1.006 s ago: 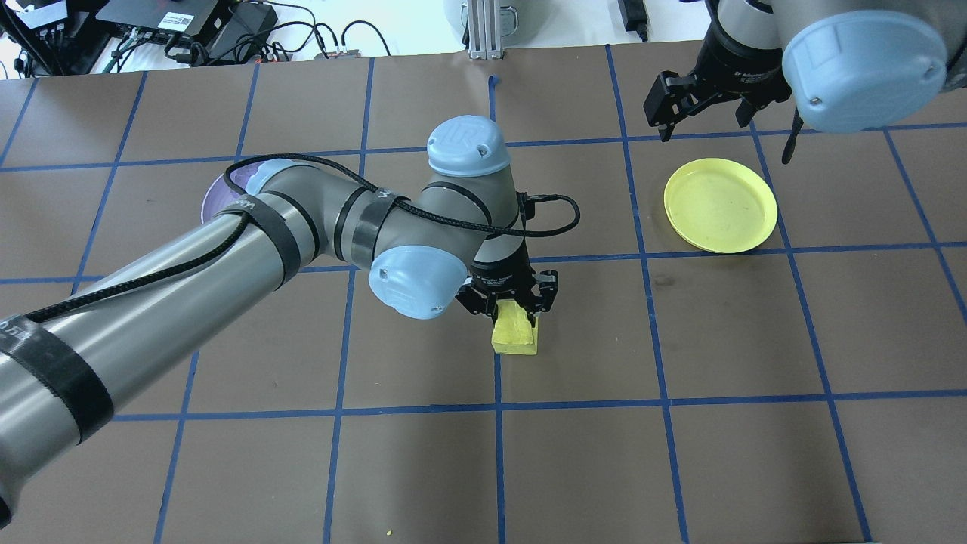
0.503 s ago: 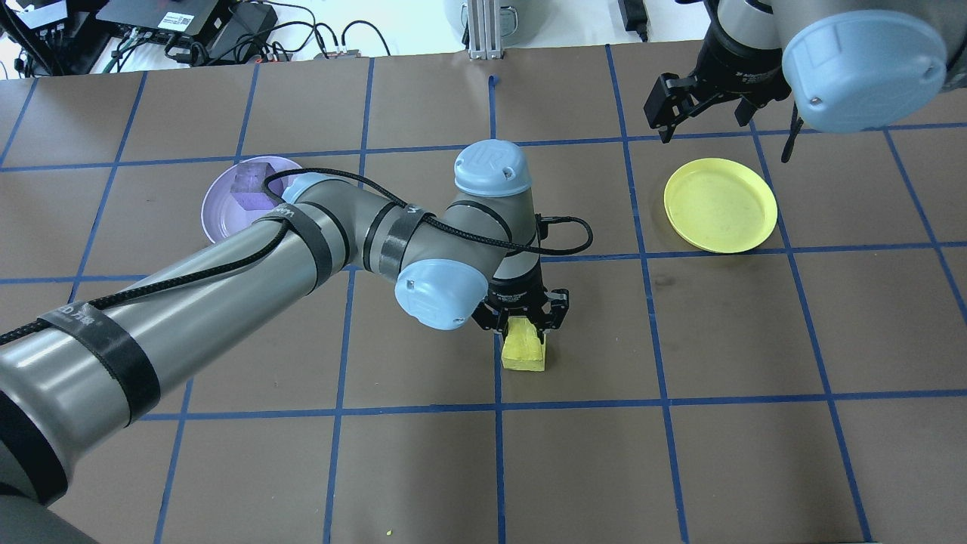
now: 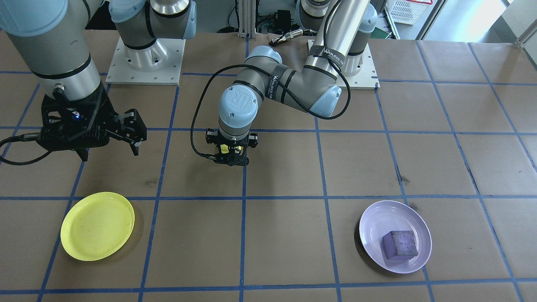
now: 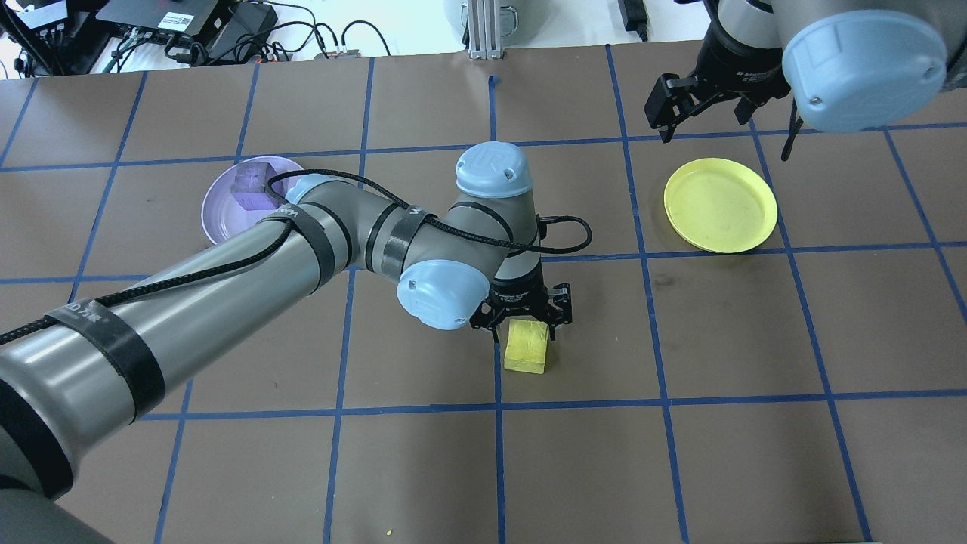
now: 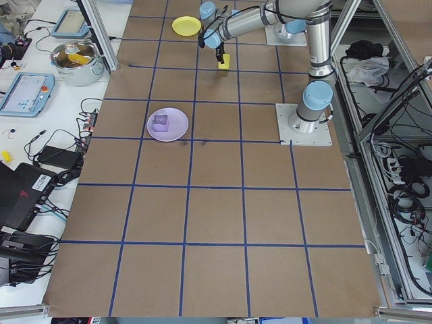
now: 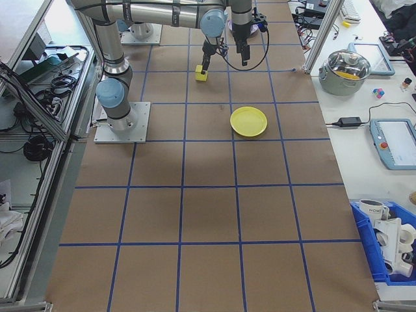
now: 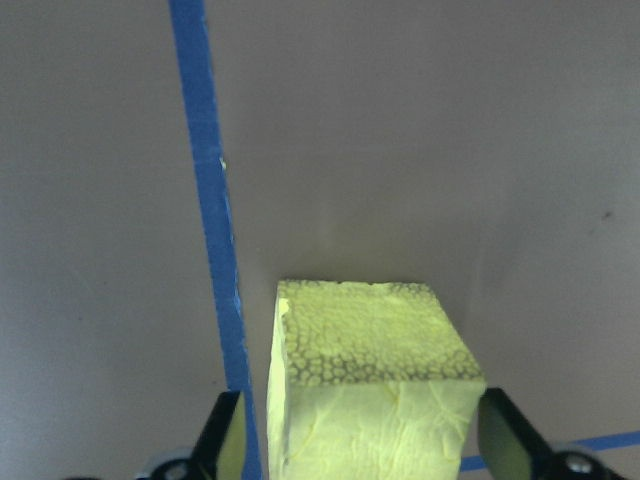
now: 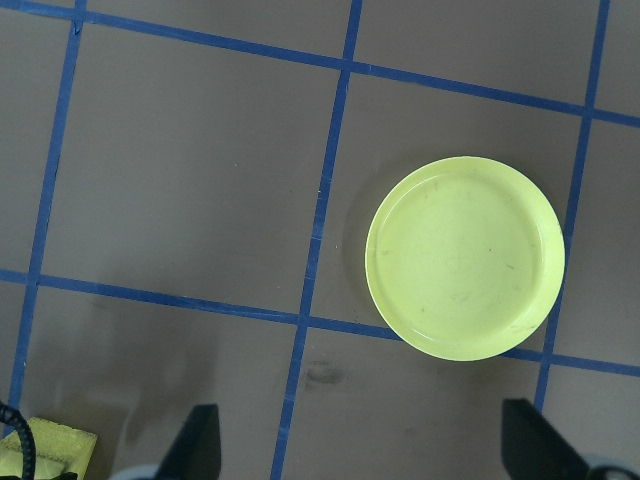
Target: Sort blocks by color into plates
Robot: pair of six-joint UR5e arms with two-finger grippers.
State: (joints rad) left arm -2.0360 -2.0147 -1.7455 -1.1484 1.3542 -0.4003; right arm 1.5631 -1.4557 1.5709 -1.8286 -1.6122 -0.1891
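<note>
Near the middle of the overhead frame, our left gripper stands over the yellow block, which rests on the brown table just right of a blue tape line. From the left wrist view the fingertips flank the block with a clear gap on each side, so we read the jaws as spread and not touching it; this is just after a release, not a pause before a pinch, as the earlier pictures show the block held in these jaws. The block must go to the yellow plate, which lies empty in the upper right of the overhead frame, well apart from the block. Our right gripper hangs beyond that plate, spread and holding nothing, probably parked there so it could take over on its own side. At the left of the overhead frame the purple block already lies in the lavender plate, so that half looks done. Much of the lavender plate is hidden behind our left arm in the overhead frame; the front-facing view shows it whole. In that front-facing view the wrist covers nearly all of the yellow block, leaving only a sliver.
</note>
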